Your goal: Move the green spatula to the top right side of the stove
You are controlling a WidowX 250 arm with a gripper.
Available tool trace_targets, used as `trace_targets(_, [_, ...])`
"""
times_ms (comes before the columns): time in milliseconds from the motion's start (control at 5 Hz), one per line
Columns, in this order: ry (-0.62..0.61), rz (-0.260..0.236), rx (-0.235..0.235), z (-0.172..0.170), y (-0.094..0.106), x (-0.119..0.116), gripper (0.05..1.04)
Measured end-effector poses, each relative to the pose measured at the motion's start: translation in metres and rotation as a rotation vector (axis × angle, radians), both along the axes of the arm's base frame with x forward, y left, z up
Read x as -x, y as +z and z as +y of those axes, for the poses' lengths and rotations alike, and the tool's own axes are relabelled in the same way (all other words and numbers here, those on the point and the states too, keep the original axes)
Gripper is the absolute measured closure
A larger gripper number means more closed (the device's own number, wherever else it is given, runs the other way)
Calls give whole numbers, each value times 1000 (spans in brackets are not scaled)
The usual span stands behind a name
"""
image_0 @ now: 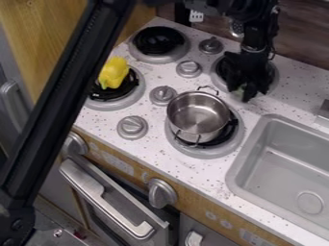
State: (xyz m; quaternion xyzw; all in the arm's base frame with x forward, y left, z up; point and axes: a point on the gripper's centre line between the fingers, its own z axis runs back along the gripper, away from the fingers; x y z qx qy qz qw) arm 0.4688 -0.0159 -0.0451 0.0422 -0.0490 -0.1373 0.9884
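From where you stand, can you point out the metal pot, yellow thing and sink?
Metal pot (pixel 198 116): camera view, inner floor.
Yellow thing (pixel 114 72): camera view, its middle.
Sink (pixel 283 168): camera view, basin floor.

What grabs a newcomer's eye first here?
Probably the yellow thing, the one bright colour, on the left burner. Then the black arm slanting down the left side, and the shiny metal pot on the burner nearest the sink. The dark gripper hangs over the upper-right burner.
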Motion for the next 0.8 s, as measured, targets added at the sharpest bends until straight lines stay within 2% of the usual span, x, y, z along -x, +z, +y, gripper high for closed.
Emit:
trace_targets(200, [45,16,-29,9,13,14,87])
trace_targets(400, [91,-23,-32,14,48,32,84])
trace_targets(600, [170,-56,-23,23,90,65,84])
trace_targets(800, [206,-46,-20,22,112,93,84])
